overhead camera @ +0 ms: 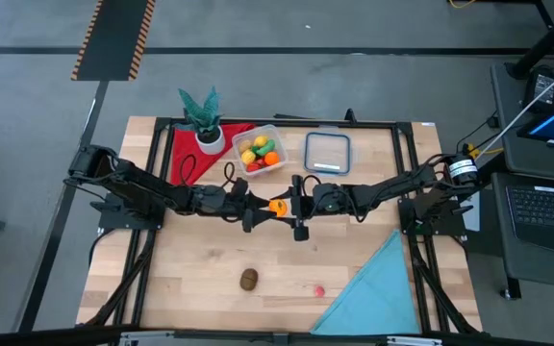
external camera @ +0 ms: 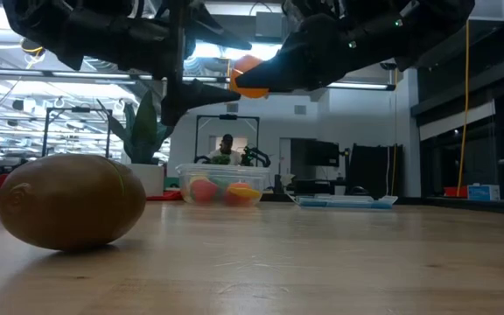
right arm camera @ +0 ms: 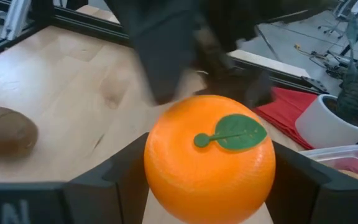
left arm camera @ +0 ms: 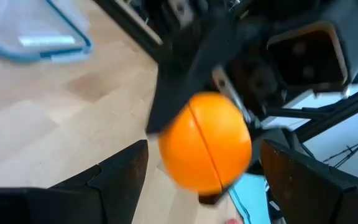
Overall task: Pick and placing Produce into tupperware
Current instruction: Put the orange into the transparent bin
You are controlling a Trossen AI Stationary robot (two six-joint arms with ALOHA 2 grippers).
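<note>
A toy orange [overhead camera: 278, 206] hangs in the air over the table's middle, between my two grippers, which meet there head-on. My right gripper [right arm camera: 210, 186] is shut on it. My left gripper [left arm camera: 204, 162] is open, with one finger on each side of the orange [left arm camera: 205, 142] and a small gap on both sides. The clear tupperware [overhead camera: 262, 151] stands on the far part of the table with several pieces of produce inside. A brown kiwi [overhead camera: 248, 279] and a small pink piece [overhead camera: 318, 289] lie on the near part of the table. My right gripper pinches the orange by its two opposite sides [right arm camera: 160, 168] between both fingers. It comes in level from the table's right. The orange is lifted clear of the table [external camera: 250, 77], and its green leaf and stem [right arm camera: 232, 132] face the wrist camera.
The flat lid with a blue-grey rim [overhead camera: 327, 153] lies right of the tupperware. A potted plant [overhead camera: 203, 117] stands on a red cloth [overhead camera: 186, 154] at the far left. A blue cloth [overhead camera: 378, 288] covers the near right corner. Bare wood lies around the kiwi.
</note>
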